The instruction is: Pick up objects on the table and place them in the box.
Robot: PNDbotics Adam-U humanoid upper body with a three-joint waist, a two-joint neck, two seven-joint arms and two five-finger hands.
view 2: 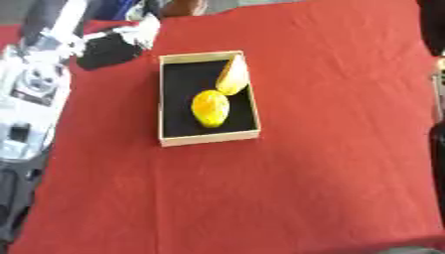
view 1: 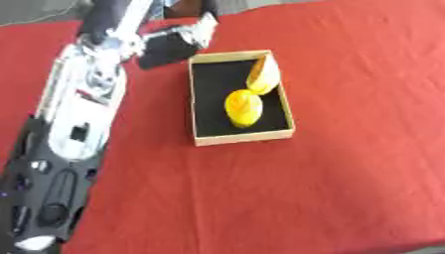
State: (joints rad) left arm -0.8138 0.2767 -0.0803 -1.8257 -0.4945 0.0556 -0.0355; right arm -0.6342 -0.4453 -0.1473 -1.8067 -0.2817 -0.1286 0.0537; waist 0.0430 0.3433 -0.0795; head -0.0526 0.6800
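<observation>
Yellow objects already sit inside the box (view 1: 198, 141): a rounded yellow one (view 1: 243, 107) on the black lining, and a paler wedge-shaped yellow piece (view 1: 264, 75) leaning against the box wall on the side away from the left robot hand (view 1: 178, 42), touching the round one. Exactly what they are can't be told; they look like toy fruit or similar.

Handling guess: both look light and smooth, rigid or slightly squashy, likely a bit slippery on the curved faces. The round one would roll if nudged, so take it across its middle from above. The wedge is best pinched on its flat sides, since it is propped and could tip over.

Left robot hand is up at the far corner of the box, just beside and outside the rim, across from the wedge. The round object lies further off, towards the robot. The hand seems to hold nothing, and its fingers are spread wide.

A dark strip at the right edge of the right eye view is probably the right arm; its robot hand isn't visible.

No loose objects show on the red tabletop (view 1: 347, 173) around the box, so the task looks about done.
</observation>
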